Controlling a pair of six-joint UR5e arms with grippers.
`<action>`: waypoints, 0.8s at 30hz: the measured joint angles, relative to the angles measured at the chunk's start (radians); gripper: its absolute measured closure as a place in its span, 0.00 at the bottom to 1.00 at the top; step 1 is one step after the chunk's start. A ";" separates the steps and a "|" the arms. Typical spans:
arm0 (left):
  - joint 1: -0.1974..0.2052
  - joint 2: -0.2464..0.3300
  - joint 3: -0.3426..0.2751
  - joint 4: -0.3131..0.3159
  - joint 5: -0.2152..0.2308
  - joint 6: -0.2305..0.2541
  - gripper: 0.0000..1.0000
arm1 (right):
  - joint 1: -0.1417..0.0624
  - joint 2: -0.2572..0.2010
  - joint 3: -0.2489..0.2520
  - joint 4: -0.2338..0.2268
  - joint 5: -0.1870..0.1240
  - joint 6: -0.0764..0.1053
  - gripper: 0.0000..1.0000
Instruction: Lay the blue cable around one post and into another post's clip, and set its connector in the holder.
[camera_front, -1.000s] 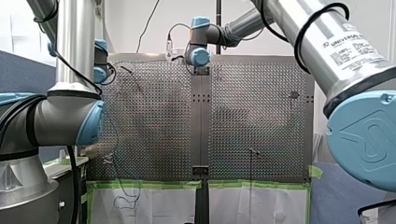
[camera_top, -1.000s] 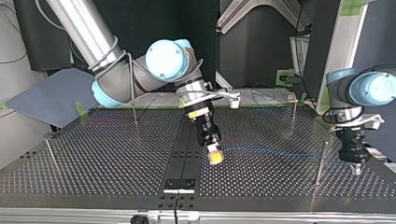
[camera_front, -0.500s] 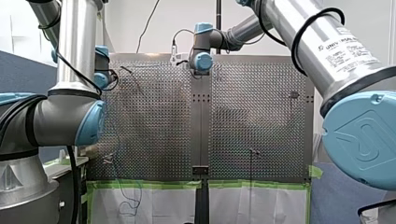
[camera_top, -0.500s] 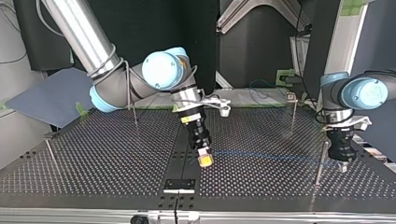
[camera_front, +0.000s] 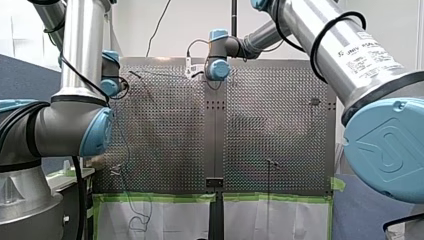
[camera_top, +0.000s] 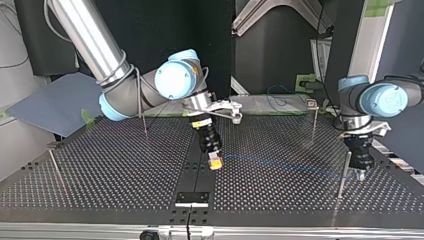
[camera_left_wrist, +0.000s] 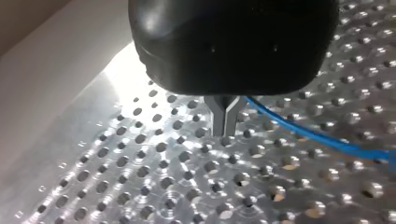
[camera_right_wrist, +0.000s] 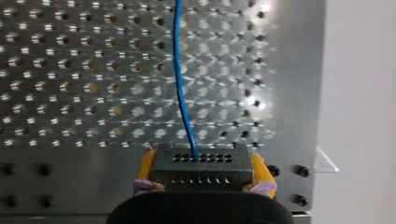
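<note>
On my right arm (camera_front: 300, 25), a white label (camera_front: 372, 50) with "UNIVERSAL ROBOTS".

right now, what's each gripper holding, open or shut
Left gripper: shut on the cable.
Right gripper: shut on the connector.

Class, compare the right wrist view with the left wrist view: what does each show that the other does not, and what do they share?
Only the right wrist view shows the black connector, with a row of holes across its face, clamped between the right gripper's yellow-padded jaws. Only the left wrist view shows the left gripper, its narrow metal jaws closed, apparently on the cable. Both show the blue cable and the perforated table.
</note>
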 joint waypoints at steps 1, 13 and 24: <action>-0.001 0.000 -0.003 -0.005 -0.004 0.004 0.80 | 0.000 0.001 0.006 0.003 0.001 0.000 1.00; -0.023 0.000 -0.014 -0.014 -0.023 0.012 0.17 | -0.016 0.003 0.070 -0.017 0.027 0.013 1.00; -0.036 0.000 -0.014 -0.028 -0.049 0.011 0.00 | -0.058 0.002 0.166 -0.112 0.044 0.053 1.00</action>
